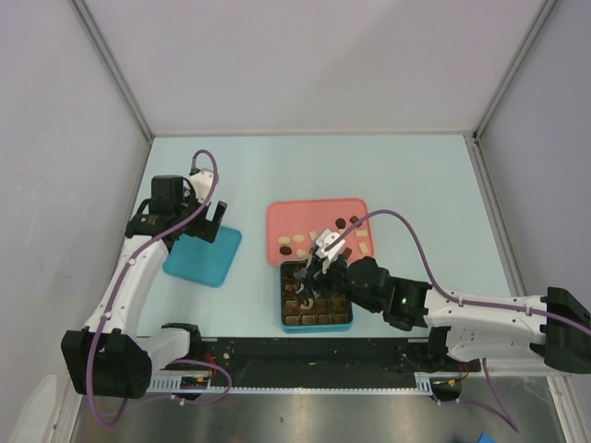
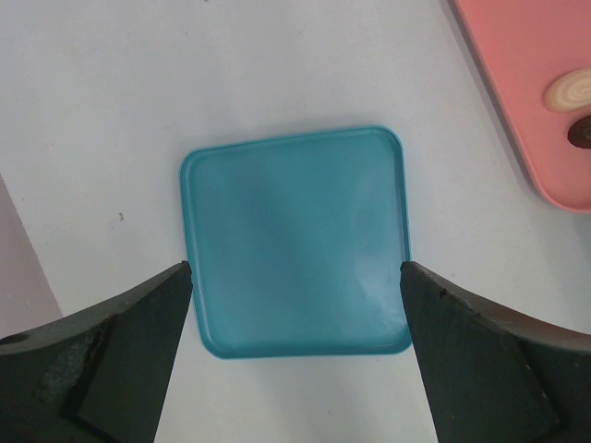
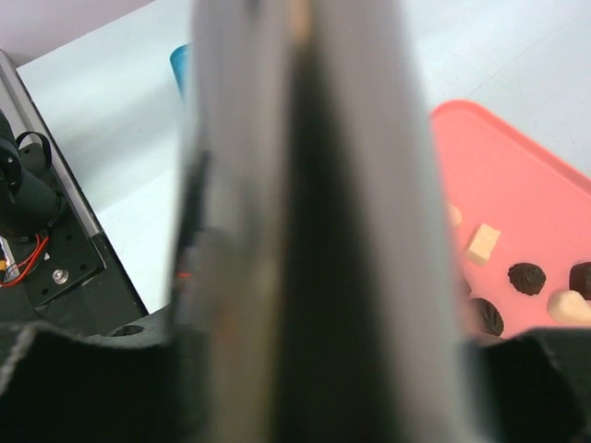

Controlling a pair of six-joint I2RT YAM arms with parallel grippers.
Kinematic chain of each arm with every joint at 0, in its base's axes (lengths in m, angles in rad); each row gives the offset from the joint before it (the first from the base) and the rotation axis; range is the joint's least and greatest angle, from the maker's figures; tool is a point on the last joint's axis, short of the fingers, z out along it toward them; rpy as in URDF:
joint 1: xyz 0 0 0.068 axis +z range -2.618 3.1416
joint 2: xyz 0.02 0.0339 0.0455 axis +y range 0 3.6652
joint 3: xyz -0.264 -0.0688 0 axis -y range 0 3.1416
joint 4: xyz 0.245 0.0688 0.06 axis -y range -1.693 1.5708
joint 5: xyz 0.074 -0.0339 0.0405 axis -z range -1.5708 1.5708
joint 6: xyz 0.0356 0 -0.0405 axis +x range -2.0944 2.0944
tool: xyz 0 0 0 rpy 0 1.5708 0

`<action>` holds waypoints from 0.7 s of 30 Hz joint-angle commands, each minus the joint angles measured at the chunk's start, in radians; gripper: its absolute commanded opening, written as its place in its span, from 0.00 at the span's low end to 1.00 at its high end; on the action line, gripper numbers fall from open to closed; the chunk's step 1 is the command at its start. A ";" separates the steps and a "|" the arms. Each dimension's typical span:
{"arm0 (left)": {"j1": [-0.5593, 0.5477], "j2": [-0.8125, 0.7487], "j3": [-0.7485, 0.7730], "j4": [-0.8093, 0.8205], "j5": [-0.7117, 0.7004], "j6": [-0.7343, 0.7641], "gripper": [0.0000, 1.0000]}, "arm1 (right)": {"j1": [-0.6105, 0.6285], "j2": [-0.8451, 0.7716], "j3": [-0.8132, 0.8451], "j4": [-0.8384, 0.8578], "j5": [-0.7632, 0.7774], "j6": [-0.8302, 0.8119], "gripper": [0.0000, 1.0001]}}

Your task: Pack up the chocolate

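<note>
Top view first: my right gripper (image 1: 317, 265) hung over the upper edge of the box (image 1: 317, 329), fingers pointing toward the left of the frame. I could not tell there whether they were apart or pinched on anything. The loose chocolate (image 1: 340, 223) lay scattered on the tray (image 1: 295, 214), just above the gripper in the picture, with more pieces already sitting in the box's cells. That was what mattered: the next piece lay to the side of the right arm, near, while the left gripper (image 1: 211, 221) was well apart at the left, above the lid (image 1: 199, 260).

Left wrist: the left gripper (image 2: 295, 268) had its fingers spread wide on either side of the lid (image 2: 277, 203), holding nothing. Only a corner of the tray (image 2: 517, 83) showed at the upper right, with one cream chocolate (image 2: 572, 92) and part of a dark one on it. I judged that too far off for this arm.

Right wrist: a blur. The right gripper (image 3: 314, 231) filled the middle of the frame and I couldn't read its gap. The tray (image 3: 517, 185) sat to the right, with chocolate (image 3: 526, 277) at the lower right.
</note>
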 commanded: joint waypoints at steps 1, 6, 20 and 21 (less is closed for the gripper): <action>0.006 -0.018 0.025 0.011 0.007 -0.003 1.00 | -0.004 -0.025 0.005 0.073 0.042 -0.023 0.50; 0.006 -0.018 0.023 0.011 0.008 -0.003 1.00 | -0.050 -0.037 0.005 0.111 0.065 -0.056 0.43; 0.006 -0.028 0.014 0.009 0.004 -0.001 1.00 | -0.502 0.153 0.053 0.428 -0.015 -0.157 0.24; 0.006 -0.028 0.014 0.009 0.004 -0.001 1.00 | -0.516 0.180 0.060 0.447 -0.011 -0.151 0.24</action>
